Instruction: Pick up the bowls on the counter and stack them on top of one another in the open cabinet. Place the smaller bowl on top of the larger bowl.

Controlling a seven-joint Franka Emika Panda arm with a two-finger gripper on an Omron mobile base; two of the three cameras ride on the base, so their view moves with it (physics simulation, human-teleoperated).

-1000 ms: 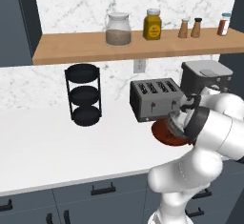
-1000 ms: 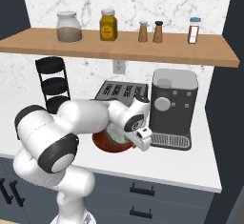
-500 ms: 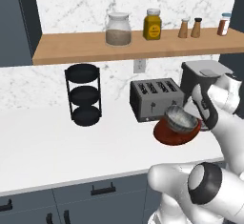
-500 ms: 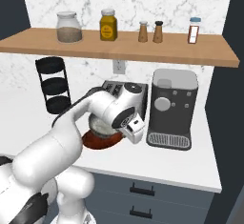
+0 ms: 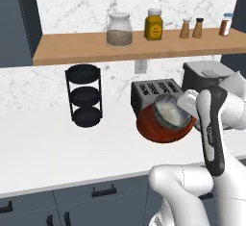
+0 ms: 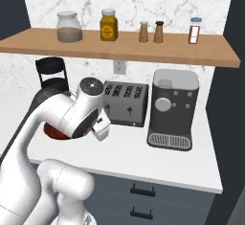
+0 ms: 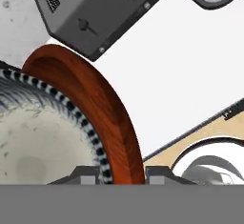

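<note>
Left base view: larger bowl point(image 5: 166, 129) is tipped up on edge, off the counter point(image 5: 57, 148), with the smaller bowl point(image 5: 171, 110) nested inside it, pale inside facing the camera. My gripper point(image 5: 188, 106) is at their right rim; toaster point(image 5: 156, 94) just behind, open cabinet point(image 5: 86, 52) well above.

Right base view: my arm covers most of it; a red-brown sliver shows under my wrist, probably the larger bowl's rim.

Hand view: my fingertips point(image 7: 86, 176) are clamped on the larger bowl's rim, one either side. Smaller bowl lies left of them, toaster beyond.
</note>
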